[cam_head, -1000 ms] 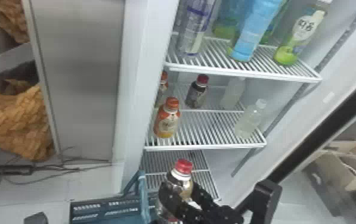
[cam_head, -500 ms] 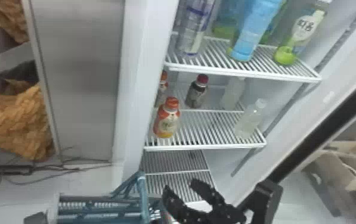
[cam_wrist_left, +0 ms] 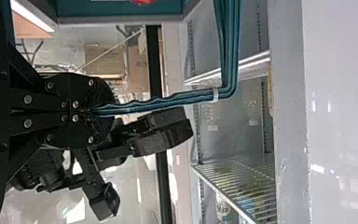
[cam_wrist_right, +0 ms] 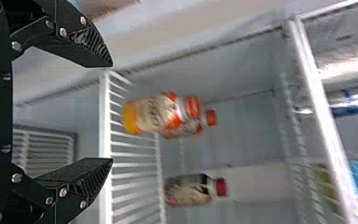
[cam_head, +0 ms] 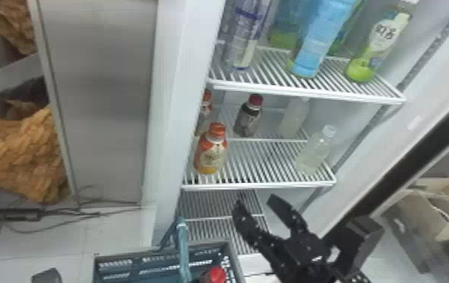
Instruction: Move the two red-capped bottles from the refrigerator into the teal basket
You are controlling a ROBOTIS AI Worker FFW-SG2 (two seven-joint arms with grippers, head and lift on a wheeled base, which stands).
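Clasping the wavy teal handle (cam_wrist_left: 168,100)

Right fingers (cam_head: 285,210) spread wide apart; left fingers (cam_wrist_left: 70,87) pinched together.

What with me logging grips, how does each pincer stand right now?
Left pincer: closed, holding the basket handle.
Right pincer: open, holding nothing.

Your slotted teal basket (cam_head: 137,257) had its handle raised. Inside it you had one bottle (cam_head: 216,275), red cap showing; the other red-capped bottle (cam_head: 249,119), dark with a pale label, stood upright beyond and above it.
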